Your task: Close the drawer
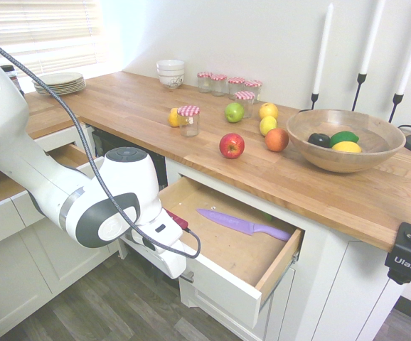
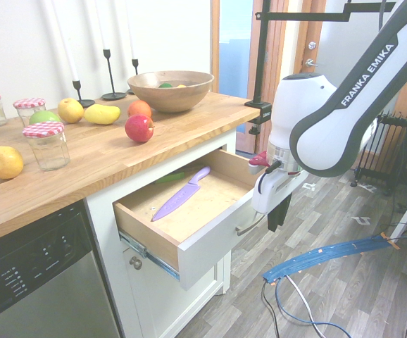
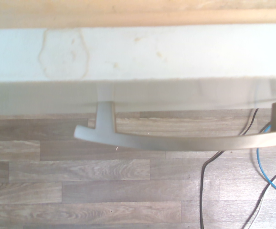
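1. The drawer [image 2: 214,246] is seen standing open, pulled out from the white cabinet [image 2: 105,225] under the wooden worktop [image 1: 319,192]; its light wood interior is exposed, and a metal runner [image 2: 163,265] is shown along one side.
2. The gripper [image 2: 278,217] is held pointing down outside the drawer front, near the curved silver handle [image 2: 251,225]. Whether the jaws are spread or pressed together cannot be told, and contact with the handle cannot be confirmed.
3. In the wrist view, the handle is seen projecting from the drawer front, with the wood-patterned floor [image 3: 104,191] below.
4. A purple knife [image 2: 182,194] is laid flat inside the drawer, its handle end directed toward the back in the second exterior view. A green item [image 2: 170,178] is partly hidden farther in, under the worktop's edge.
5. On the worktop, a wide wooden bowl [image 1: 348,158] is filled with a few fruits, among them a yellow one [image 1: 347,147]. A red apple [image 1: 232,145], an orange [image 1: 276,139] and a green apple [image 1: 235,112] are set out beside jars with checked lids [image 1: 189,122].
6. Stacked white bowls [image 1: 171,73] and stacked plates [image 1: 60,82] are placed farther along the worktop. Black holders are used to support tall white candles [image 1: 323,53].
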You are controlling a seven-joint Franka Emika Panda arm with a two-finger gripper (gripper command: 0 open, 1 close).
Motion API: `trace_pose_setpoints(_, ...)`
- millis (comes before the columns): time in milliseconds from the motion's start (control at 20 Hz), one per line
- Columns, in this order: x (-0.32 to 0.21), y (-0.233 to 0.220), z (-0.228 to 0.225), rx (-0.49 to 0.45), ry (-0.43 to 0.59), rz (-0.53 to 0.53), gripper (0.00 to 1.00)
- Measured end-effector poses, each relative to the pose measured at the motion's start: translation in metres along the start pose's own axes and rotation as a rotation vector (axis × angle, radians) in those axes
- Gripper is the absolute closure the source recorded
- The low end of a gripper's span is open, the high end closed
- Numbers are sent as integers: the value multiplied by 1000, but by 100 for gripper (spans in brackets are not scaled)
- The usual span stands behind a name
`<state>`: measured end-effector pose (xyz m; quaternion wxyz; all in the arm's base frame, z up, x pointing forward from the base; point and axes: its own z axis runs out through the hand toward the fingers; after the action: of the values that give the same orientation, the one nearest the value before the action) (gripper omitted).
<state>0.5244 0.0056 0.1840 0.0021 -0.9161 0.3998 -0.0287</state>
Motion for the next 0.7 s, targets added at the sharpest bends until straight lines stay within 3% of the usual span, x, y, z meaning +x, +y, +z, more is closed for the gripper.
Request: trace_pose_setpoints(700,34,-44,8,25,26,1,100)
